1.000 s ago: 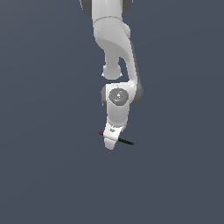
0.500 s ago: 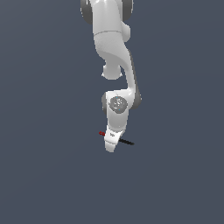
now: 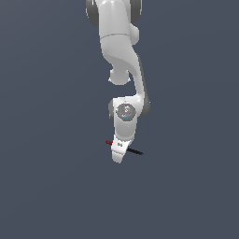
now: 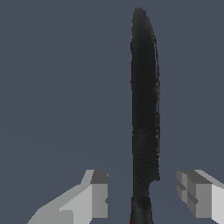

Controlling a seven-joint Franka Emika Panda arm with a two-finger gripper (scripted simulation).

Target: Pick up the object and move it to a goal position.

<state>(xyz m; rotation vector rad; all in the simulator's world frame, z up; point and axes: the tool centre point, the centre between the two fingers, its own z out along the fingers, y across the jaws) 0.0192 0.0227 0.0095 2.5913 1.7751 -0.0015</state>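
The object is a knife lying on the dark floor. In the exterior view its red end (image 3: 109, 142) and black end (image 3: 137, 151) stick out either side of the white hand, which hides its middle. My gripper (image 3: 118, 158) is right over the knife. The wrist view shows the black blade (image 4: 144, 109) running between the two grey fingers (image 4: 98, 192), with a clear gap on each side and a sliver of red at the frame's edge. The gripper (image 4: 142, 190) is open, straddling the knife without touching it.
Only the flat dark grey floor (image 3: 56, 186) surrounds the knife. The white arm (image 3: 123, 70) rises from the hand toward the exterior view's top edge. No goal marker shows.
The arm's elbow and wrist have sunk a little, bringing the hand slightly lower over the knife. The knife has not moved.
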